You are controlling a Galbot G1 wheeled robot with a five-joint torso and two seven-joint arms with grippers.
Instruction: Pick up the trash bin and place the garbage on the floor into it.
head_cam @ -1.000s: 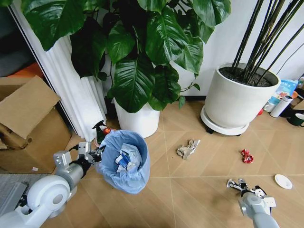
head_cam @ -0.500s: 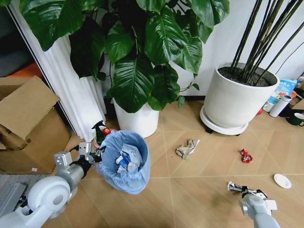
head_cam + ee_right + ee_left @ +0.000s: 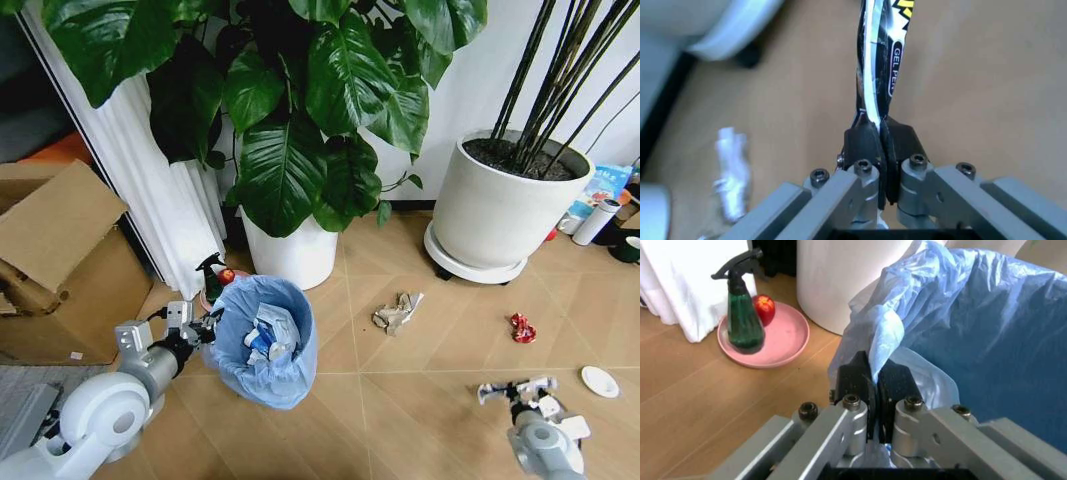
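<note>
Bin stood on the floor (image 3: 420, 400) at lower left of head view: trash bin (image 3: 262, 340), light-blue bag lining, w/ scraps already inside. Left gripper (image 3: 200, 325) sat at bin's left rim; left wrist view showed the left gripper (image 3: 873, 385) w/ fingers pinched tight on a fold of the blue bag (image 3: 883, 340) at the rim. Behind it, a green spray bottle (image 3: 743, 305) & a red fruit (image 3: 764, 309) on a pink dish (image 3: 783, 340), beside a white plant pot (image 3: 290, 255).

Right gripper (image 3: 515, 388) was low at right, above the planks, clamped on a flattened printed wrapper (image 3: 497, 390); right wrist view had the wrapper (image 3: 879, 60) edge-on, sticking out from the closed fingers (image 3: 863, 142).

Other garbage lay on the floor, well apart from the bin: crumpled white paper (image 3: 397, 312) mid-floor, red crinkled wrapper (image 3: 520, 328) further right, white disc (image 3: 599, 381) near right edge. Second big white pot (image 3: 500, 215) stood behind those; cardboard box (image 3: 60, 260) at far left.
</note>
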